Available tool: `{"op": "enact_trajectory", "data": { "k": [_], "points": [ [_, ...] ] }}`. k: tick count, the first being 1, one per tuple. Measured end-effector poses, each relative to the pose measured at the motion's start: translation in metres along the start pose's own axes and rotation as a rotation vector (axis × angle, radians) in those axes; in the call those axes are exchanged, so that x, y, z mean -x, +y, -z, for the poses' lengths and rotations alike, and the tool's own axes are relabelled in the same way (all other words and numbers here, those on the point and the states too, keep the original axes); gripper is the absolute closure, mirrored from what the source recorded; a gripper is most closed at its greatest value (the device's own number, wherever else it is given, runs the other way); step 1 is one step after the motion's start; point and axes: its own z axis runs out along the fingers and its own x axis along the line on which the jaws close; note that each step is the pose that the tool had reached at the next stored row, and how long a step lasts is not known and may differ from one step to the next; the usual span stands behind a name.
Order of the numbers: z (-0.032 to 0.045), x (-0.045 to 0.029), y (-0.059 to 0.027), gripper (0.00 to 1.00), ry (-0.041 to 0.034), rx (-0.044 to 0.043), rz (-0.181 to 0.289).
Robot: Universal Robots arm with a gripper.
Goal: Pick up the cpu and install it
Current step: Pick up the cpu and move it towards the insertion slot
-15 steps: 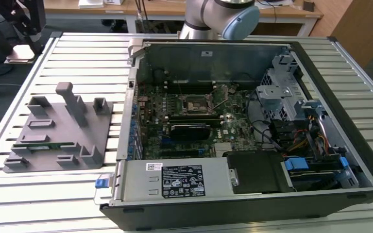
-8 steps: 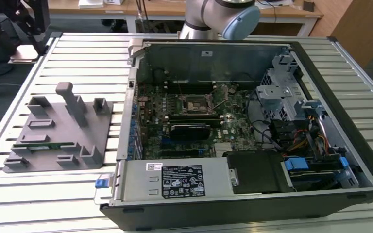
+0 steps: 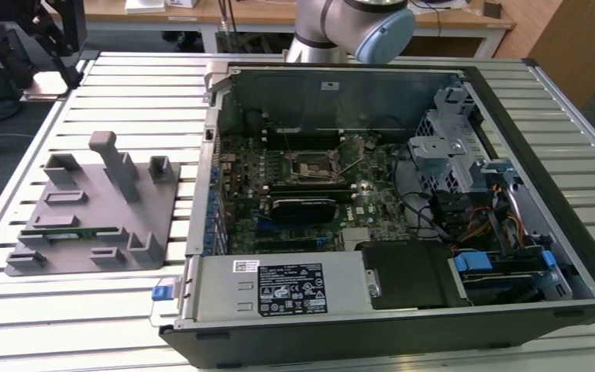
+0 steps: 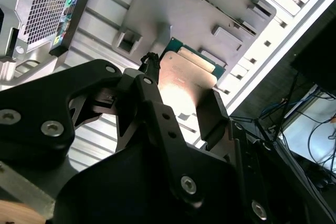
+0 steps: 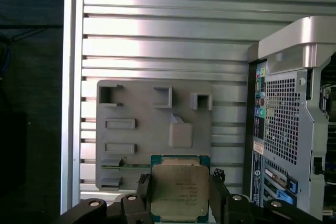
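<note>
gripper (image 5: pixel 181 202) is clamped on the cpu (image 5: pixel 180 184) by two opposite edges, holding it over the grey fixture (image 5: pixel 134 109) beside the case (image 5: pixel 283 124); any slip or tilt in that thin grip risks misseating it and bending socket (image 3: pixel 306 163) pins.

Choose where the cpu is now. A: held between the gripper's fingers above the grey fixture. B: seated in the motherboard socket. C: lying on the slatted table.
A: in the first wrist view the gripper clamps the cpu by two opposite edges, with the grey fixture behind it.
</note>
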Motion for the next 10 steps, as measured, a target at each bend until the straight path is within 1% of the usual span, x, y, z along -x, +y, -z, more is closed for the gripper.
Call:
{"op": "enact_trajectory", "data": {
  "k": [10],
  "points": [
    [-0.0002,0.0091,-0.0002,0.47,0.0000,0.0000,0.000]
  ]
}}
